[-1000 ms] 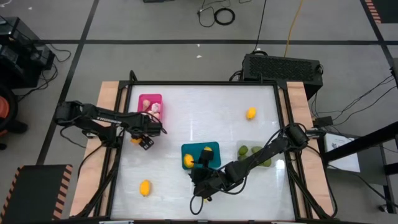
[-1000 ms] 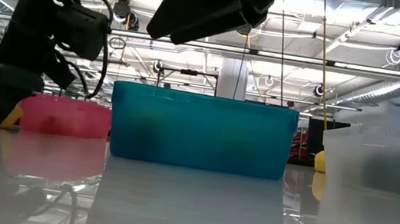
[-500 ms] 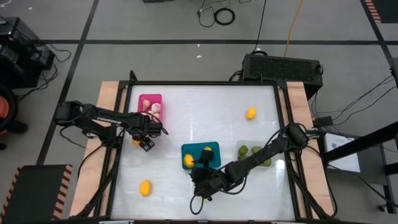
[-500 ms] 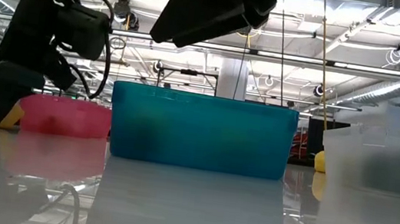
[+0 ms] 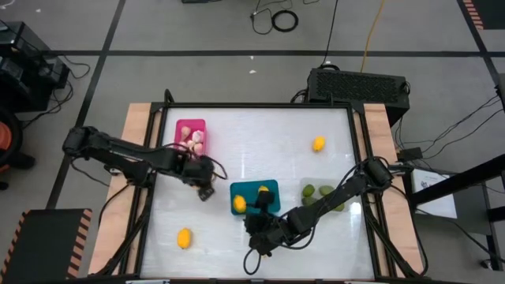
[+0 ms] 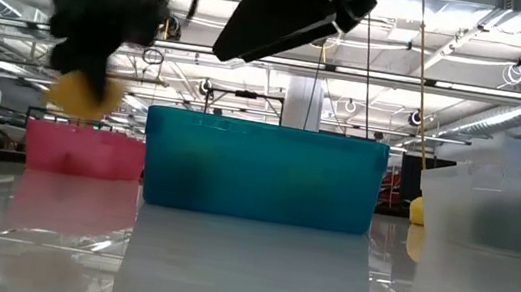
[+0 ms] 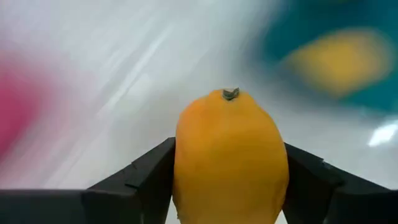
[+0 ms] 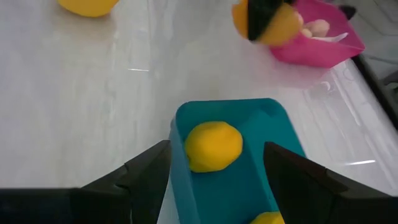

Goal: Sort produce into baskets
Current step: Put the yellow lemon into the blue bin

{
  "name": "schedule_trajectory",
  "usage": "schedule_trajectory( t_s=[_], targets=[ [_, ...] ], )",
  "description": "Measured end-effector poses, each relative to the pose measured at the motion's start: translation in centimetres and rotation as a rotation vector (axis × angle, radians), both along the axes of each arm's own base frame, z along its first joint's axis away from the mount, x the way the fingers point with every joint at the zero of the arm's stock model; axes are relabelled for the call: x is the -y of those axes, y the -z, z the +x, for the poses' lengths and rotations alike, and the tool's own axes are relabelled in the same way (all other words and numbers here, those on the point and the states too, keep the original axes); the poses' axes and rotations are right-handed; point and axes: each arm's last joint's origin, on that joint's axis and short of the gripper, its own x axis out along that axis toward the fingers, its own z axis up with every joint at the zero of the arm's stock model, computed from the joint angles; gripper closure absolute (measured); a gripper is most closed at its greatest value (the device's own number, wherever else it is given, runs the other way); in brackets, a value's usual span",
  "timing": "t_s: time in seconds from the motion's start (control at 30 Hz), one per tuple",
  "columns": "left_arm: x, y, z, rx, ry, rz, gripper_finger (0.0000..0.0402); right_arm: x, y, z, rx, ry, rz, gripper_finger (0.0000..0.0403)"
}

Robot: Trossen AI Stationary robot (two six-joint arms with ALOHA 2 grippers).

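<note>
At the left of the table (image 5: 260, 126), the left gripper (image 5: 207, 189) hangs between the pink bin (image 5: 191, 135) and the teal bin (image 5: 255, 197), its fingers (image 7: 140, 171) closed on a yellow fruit (image 7: 229, 158). The fruit sits squarely between the two fingers, pressed on both sides, its stem end pointing away from the wrist. From table height it shows lifted clear of the surface, in front of the pink bin and beside the teal one. The pink bin holds pale bulbs (image 5: 196, 138). A loose yellow fruit (image 5: 184, 238) lies near the front left of the table, well apart from the bins. The teal bin, in the middle, holds a yellow fruit (image 8: 213, 145), with a second one toward the back edge. The right gripper (image 5: 256, 229) hovers just in front of the teal bin, fingers (image 8: 149, 171) spread wide and empty, either side of the bin's near end. To the right, the clear bin (image 5: 319, 195) holds green fruits (image 5: 308, 190). Another yellow fruit (image 5: 318, 143) lies alone at the back right.
</note>
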Motion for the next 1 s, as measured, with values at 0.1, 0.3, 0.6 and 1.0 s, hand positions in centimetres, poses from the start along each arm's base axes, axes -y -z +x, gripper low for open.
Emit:
schedule_trajectory(
  t_s=[0.1,0.3,0.6,1.0],
  targets=[
    [2.2,-1.9,2.6,0.341,0.104,-0.014,0.0161,0.0,0.0,0.0,-0.003,0.003,-0.007,0.0154],
    [4.5,-1.3,6.0,0.593,0.197,0.078,0.0163,0.1,0.0,-0.1,-0.010,0.005,-0.013,0.0154],
    [3.9,1.0,8.9,0.668,0.276,0.131,0.0170,0.4,-2.2,-2.0,-0.026,0.057,-0.011,0.0154],
    [2.6,1.1,9.3,0.665,0.324,0.186,0.0145,0.4,-2.7,-4.9,-0.049,0.208,-0.073,0.0154]
  ],
)
